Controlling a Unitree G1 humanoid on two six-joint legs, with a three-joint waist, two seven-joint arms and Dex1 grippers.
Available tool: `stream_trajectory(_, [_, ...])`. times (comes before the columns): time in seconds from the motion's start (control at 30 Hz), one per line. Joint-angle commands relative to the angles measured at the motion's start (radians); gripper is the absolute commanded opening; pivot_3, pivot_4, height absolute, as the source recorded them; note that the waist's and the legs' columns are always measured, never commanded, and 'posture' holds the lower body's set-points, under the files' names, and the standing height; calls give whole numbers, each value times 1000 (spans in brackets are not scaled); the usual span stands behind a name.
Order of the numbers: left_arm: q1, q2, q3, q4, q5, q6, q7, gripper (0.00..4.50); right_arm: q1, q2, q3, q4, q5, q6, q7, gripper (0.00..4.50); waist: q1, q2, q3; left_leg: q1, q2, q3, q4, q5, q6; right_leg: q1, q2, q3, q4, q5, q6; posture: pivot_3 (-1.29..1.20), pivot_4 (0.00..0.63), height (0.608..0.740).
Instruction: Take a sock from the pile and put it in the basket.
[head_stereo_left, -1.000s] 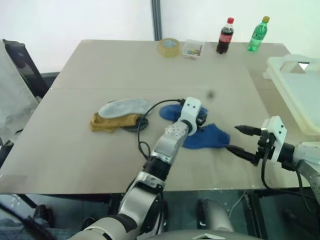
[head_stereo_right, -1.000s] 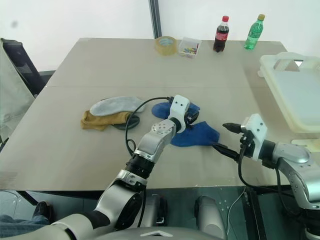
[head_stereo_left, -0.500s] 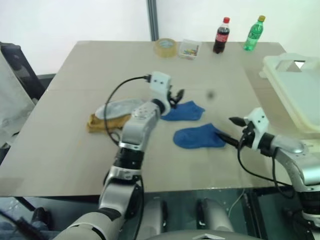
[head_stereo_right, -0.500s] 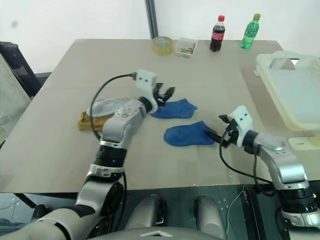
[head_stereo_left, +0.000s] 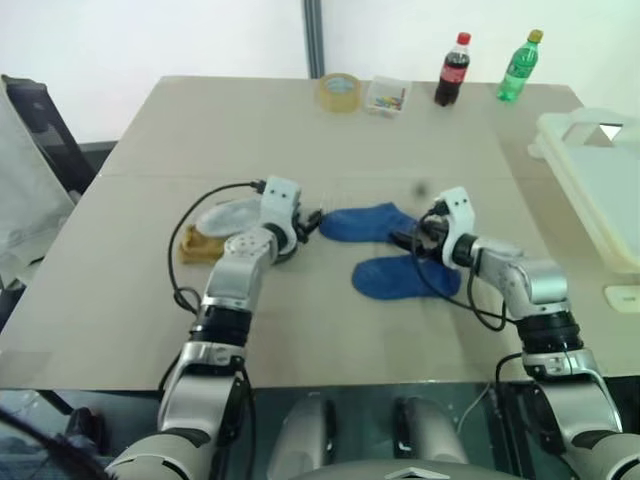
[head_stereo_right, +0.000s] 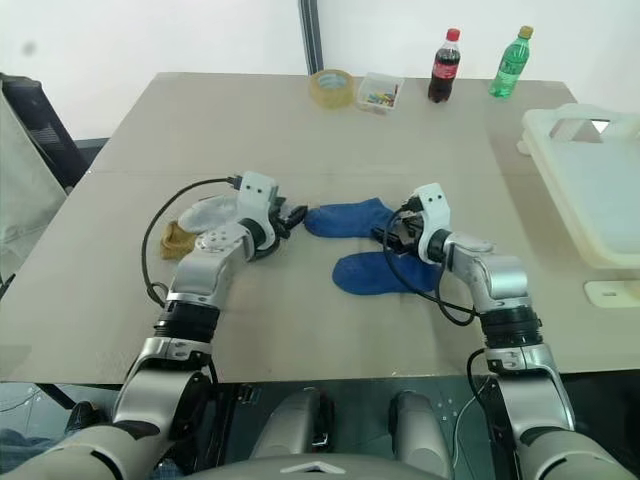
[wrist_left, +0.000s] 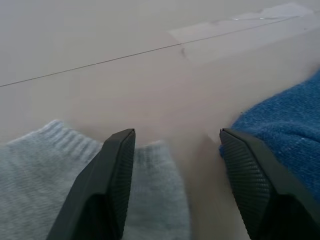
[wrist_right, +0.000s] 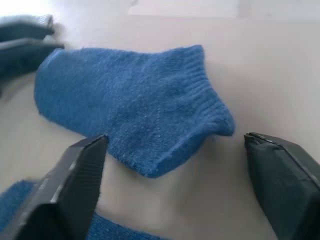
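The left gripper (head_stereo_left: 312, 219) stands with its fingers spread and nothing between them, low over the table (head_stereo_left: 300, 140). A second ago it lay over the two blue socks; now it has swung to the robot's left and sits between the light grey sock (head_stereo_left: 228, 215) and the farther blue sock (head_stereo_left: 366, 221). The right gripper (head_stereo_left: 408, 240), also spread and holding nothing, was just right of the blue socks then; it has come in to the cuff end of that same sock, with the nearer blue sock (head_stereo_left: 404, 277) just below it. The pile itself is loose (hardly a heap): a mustard sock (head_stereo_left: 200, 246) lies under the grey one, and both blue socks lie flat where they were. The basket (head_stereo_left: 600, 180) stays at the right edge, well apart from the socks.

In the right eye view the same layout holds, with a tape roll (head_stereo_right: 332, 87), a small clear box (head_stereo_right: 381, 91), a cola bottle (head_stereo_right: 444, 66) and a green bottle (head_stereo_right: 509, 62) along the far edge.

The left wrist view shows its fingers (wrist_left: 112, 185) apart, grey sock at one side, blue at the other.

The right wrist view shows its fingers (wrist_right: 75, 190) wide, framing the blue sock's cuff.
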Motion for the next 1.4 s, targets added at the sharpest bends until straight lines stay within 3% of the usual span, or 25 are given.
stream_trajectory(0.03, [17,-16,-13,-65,-8,10,-3,3063,-16,13,-29,-29,31,26,-9,2541,-2,0,0,0,0,0,0,0,0,0,0,0,0,0,0,0,150,740])
stream_trajectory(0.07, [22,-19,-16,-71,-6,12,-2,3063,-18,17,-31,-29,30,28,-13,2342,-3,0,0,1,0,0,0,0,0,0,1,0,1,0,0,0,150,740])
stream_trajectory(0.13, [29,-23,-18,-80,-3,17,-2,3063,-20,23,-32,-26,28,29,-18,1290,-4,0,0,1,0,0,0,0,0,0,1,0,2,0,0,0,150,740])
stream_trajectory(0.23, [40,-19,-21,-95,-3,29,-6,3063,-24,26,-31,-18,23,20,-22,108,-6,0,0,1,0,0,0,0,0,0,1,0,2,0,0,0,150,740])
stream_trajectory(0.27, [43,-16,-23,-100,-3,33,-9,3063,-25,27,-32,-16,22,18,-23,38,-7,0,0,1,0,-1,0,0,1,0,1,0,2,0,0,0,150,740])
stream_trajectory(0.7, [73,-5,-34,-248,-73,210,-88,3063,-4,-59,-78,-64,16,33,-31,38,-18,0,0,1,0,-2,0,0,1,0,1,0,1,0,0,0,150,740])
stream_trajectory(0.97, [39,-115,132,-239,-241,447,-6,3063,17,-59,-70,-78,6,22,-37,38,-26,0,0,1,0,-3,0,0,1,0,1,1,1,0,0,0,150,740])
stream_trajectory(1.1, [63,-85,66,-246,-234,518,-21,3063,19,-58,-61,-82,0,15,-37,38,-26,0,0,2,0,-3,-1,0,1,0,1,1,1,0,0,0,150,740])
stream_trajectory(1.4, [63,-27,-106,-203,-154,453,-67,3063,19,-54,-49,-82,-5,-1,-37,38,-22,2,-1,3,0,-3,-1,0,1,1,1,2,1,0,0,0,150,740])
